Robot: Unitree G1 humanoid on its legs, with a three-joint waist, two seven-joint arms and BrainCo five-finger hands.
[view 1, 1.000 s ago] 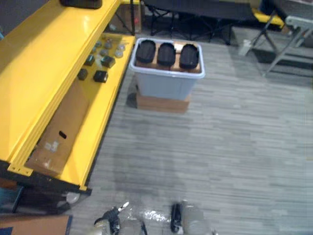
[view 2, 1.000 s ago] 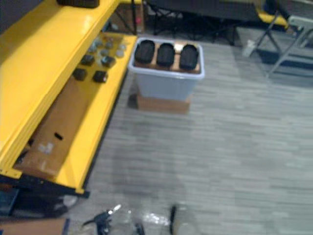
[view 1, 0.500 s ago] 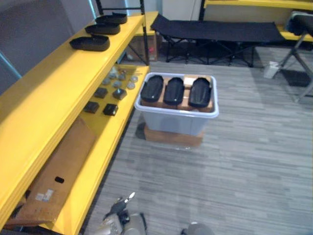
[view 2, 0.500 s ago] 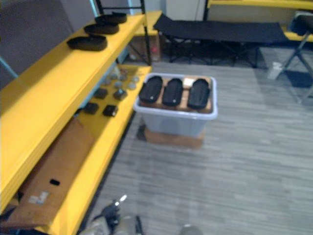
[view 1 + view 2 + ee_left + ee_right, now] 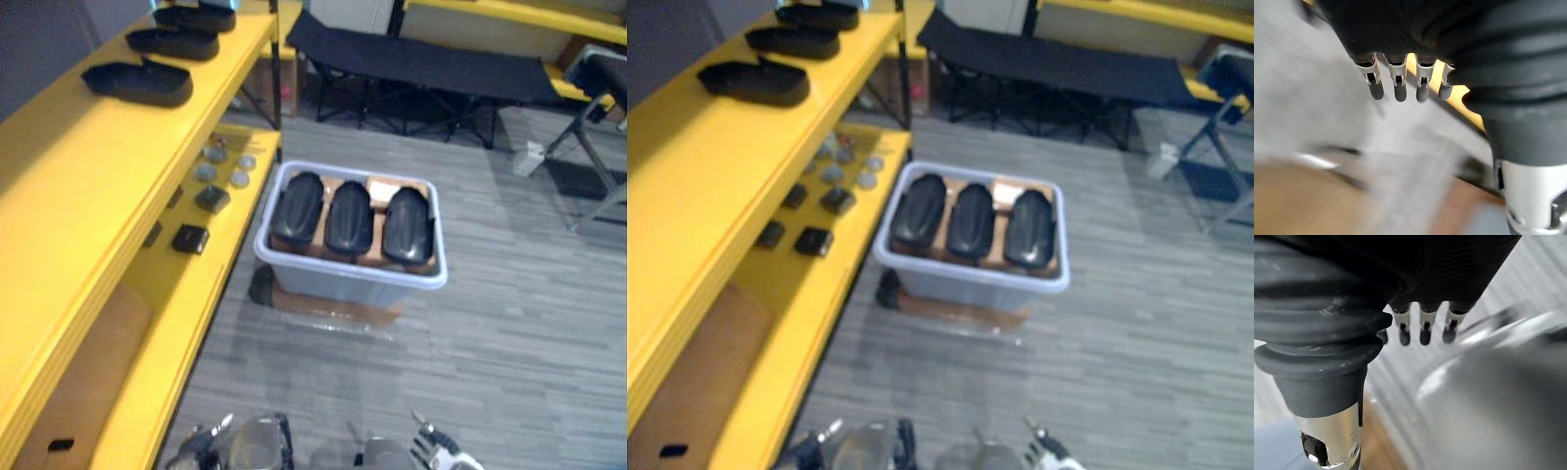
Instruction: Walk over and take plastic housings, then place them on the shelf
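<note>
In the left eye view we see a pale bin (image 5: 349, 272) on the grey floor (image 5: 509, 323), resting on a cardboard box (image 5: 338, 305); three black plastic housings (image 5: 350, 217) lie side by side inside the bin; left of the bin runs the yellow shelf (image 5: 88, 186), with further housings (image 5: 137, 83) on its top board and small dark parts (image 5: 190, 238) on the board below; beyond the bin stands a black folding cot (image 5: 421, 64); nearer us than the bin, well apart from it, our left hand (image 5: 201, 446) and right hand (image 5: 438, 452) hang low; the right eye view gives the same layout. In the left wrist view the left hand's fingers (image 5: 1399, 83) hang straight and hold nothing; in the right wrist view the right hand's fingers (image 5: 1423, 328) hang loose and empty too.
</note>
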